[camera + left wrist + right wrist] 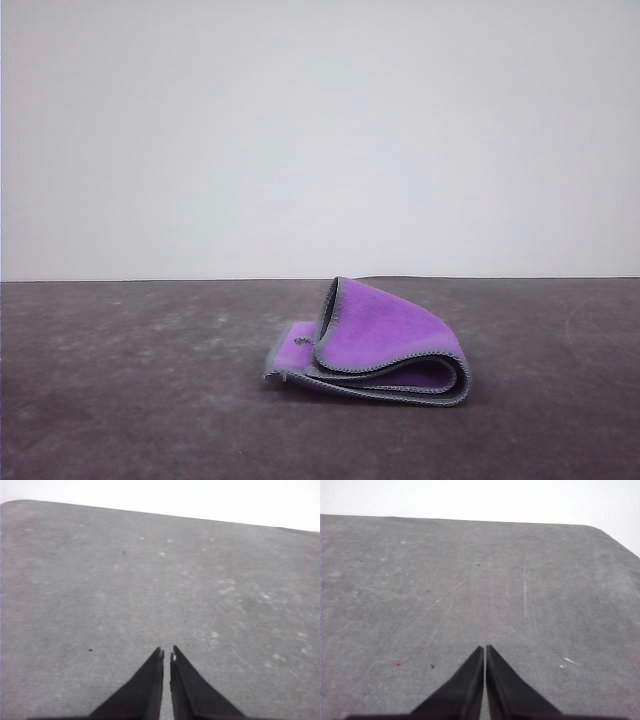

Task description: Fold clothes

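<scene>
The desk [120,400] is a dark grey, scuffed surface running the full width of the front view, with a plain pale wall [320,130] behind it; its near edge is cut off by the bottom of the picture. In the wrist views it shows as bare, scratched and speckled grey.

The cloth [375,345] lies on the desk a little right of centre in the front view, folded over on itself into a loose, rounded bundle — bright purple face outward, grey stitched edging tracing each layer. The top flap stands up and curls at the left, and a lower corner pokes out flat toward the left. How many layers sit inside the fold is hard to make out, and the cloth's other face is hidden.

The left gripper [166,654] hangs over bare desk with its dark fingers nearly together, a thin slit between the tips, nothing held. The right gripper [485,649] is likewise closed on nothing — its fingers meeting along a hairline gap.
</scene>
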Robot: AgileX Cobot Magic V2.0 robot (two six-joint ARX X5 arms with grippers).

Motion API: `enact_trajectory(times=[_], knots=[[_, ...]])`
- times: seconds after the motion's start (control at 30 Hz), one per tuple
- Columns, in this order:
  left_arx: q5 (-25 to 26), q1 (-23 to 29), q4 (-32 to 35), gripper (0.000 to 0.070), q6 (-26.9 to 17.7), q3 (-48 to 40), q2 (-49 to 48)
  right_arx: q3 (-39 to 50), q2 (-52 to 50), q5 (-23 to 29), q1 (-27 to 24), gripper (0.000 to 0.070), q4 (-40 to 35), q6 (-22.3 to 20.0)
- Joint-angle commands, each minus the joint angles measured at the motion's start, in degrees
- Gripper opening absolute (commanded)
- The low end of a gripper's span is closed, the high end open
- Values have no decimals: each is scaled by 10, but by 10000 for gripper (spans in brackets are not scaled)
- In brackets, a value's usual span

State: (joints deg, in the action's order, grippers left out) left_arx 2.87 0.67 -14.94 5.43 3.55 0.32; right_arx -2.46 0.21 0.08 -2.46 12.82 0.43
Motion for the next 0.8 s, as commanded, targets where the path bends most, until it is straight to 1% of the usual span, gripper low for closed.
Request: enact_trajectory(times=[0.0,0.1,0.2,0.77], knots=[[-1,-1,-4,11,2,-11,-2,3,0,2,0,0,-7,3],[-1,-3,6,11,2,-14,-2,3,0,2,0,0,-7,3],[-1,-3,43,11,2,-27,-2,3,0,2,0,0,-7,3],[-1,-4,43,11,2,-28,-2,3,0,1,0,0,-7,3]])
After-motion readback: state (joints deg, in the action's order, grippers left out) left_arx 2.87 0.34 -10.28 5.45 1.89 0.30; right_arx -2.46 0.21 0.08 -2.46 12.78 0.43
